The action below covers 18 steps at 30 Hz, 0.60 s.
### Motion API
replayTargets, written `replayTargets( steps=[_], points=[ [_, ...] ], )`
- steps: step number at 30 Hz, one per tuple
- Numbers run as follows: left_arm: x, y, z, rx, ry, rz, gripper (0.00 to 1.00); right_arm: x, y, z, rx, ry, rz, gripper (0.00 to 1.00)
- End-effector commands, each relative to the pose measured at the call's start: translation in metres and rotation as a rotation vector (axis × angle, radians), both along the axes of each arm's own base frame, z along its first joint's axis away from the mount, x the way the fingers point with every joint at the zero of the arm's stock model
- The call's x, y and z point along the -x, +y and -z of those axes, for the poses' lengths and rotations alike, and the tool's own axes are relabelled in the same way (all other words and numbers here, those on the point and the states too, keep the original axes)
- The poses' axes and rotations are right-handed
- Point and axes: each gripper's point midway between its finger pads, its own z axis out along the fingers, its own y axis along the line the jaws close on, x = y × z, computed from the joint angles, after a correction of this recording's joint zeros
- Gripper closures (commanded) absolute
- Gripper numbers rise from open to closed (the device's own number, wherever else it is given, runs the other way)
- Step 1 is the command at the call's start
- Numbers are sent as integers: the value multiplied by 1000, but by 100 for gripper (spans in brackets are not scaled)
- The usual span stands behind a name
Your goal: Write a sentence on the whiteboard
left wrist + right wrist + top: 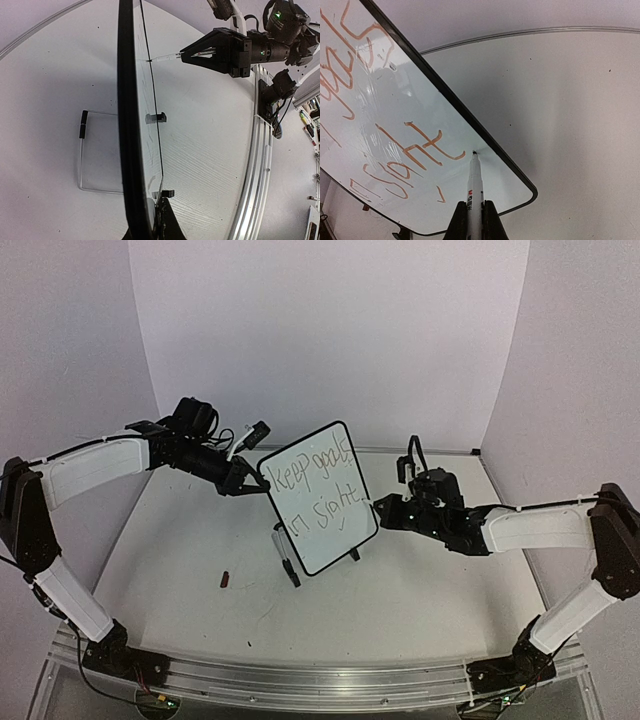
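Where the table (420, 590) lay bare near the bottom of the overhead frame, you had a small dark object (225, 580) lying left of centre. Behind it, at mid-frame, the whiteboard (318, 498) stood tilted, with the sentence (315, 490) "Keep goals in sight" in two lines across its face. Your left gripper (245, 480) was clamped tight on the whiteboard's left edge. Your right gripper (475, 207) was closed around a marker (475, 180), whose tip touched the whiteboard just past the last word, near its right edge
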Motion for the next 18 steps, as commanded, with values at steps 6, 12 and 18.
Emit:
replayTargets(
  steps=[6, 12, 18],
  points=[
    [-3, 0, 5, -25, -31, 6, 100, -11, 4, -15, -17, -45, 13, 100],
    [-1, 1, 1, -21, -35, 8, 100, -5, -7, -28, -34, -68, 35, 100],
    [3, 3, -17, 23, -48, 7, 100, 1, -19, -40, -33, -90, 63, 100]
  ],
)
